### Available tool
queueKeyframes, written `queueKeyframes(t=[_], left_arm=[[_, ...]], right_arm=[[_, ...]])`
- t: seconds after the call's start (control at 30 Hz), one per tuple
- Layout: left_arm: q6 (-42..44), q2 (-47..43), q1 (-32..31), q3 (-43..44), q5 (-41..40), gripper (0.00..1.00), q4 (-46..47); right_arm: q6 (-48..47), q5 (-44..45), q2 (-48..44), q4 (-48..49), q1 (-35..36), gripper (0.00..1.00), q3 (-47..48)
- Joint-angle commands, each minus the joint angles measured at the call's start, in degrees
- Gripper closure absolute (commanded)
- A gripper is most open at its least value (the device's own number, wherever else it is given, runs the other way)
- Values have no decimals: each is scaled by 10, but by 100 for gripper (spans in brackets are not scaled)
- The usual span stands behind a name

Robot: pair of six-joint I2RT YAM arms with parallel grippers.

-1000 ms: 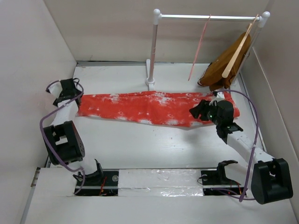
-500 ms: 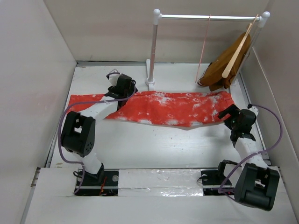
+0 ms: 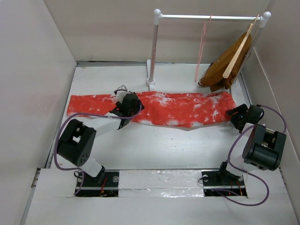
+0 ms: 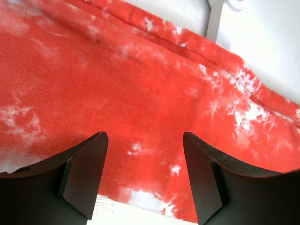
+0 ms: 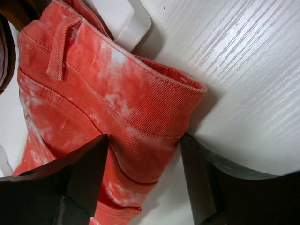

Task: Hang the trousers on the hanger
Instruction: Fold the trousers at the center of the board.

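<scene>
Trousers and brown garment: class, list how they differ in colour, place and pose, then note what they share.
Colour: the trousers are orange-red with white splotches; the brown garment is plain mustard-brown.
Place: the trousers lie on the table; the brown garment hangs from a wooden hanger on the rail.
Pose: the trousers are spread out long and flat; the brown garment droops in a bunch.
Shared: both are cloth.

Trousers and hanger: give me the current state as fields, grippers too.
trousers: flat on table, stretched left to right, not on any hanger
hanger: pink, empty, hooked on rail
left gripper: open, over the leg part, by the cloth's near edge
right gripper: open, waistband end between its fingers
other garment: brown, hung at the rail's right end
</scene>
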Motion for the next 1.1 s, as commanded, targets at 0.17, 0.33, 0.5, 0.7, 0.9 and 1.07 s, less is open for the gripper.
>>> queueKeyframes(t=[0.17, 0.33, 0.5, 0.7, 0.9, 1.07], left_arm=[[12, -66, 6, -70, -19, 38, 54], [18, -95, 6, -98, -16, 41, 68], [25, -133, 6, -114, -20, 47, 61], [41, -166, 6, -133, -19, 56, 56], [22, -164, -20, -174, -9, 62, 74], [-11, -150, -95, -195, -24, 65, 83]], right_arm=[[-3, -9, -18, 48, 2, 100, -13], [-76, -2, -203, -18, 72, 100, -58], [-125, 20, -349, -161, 237, 100, -41], [-88, 82, -451, -241, 470, 100, -25], [-80, 213, -434, -327, 665, 100, 146], [-90, 295, -485, -347, 708, 100, 230]])
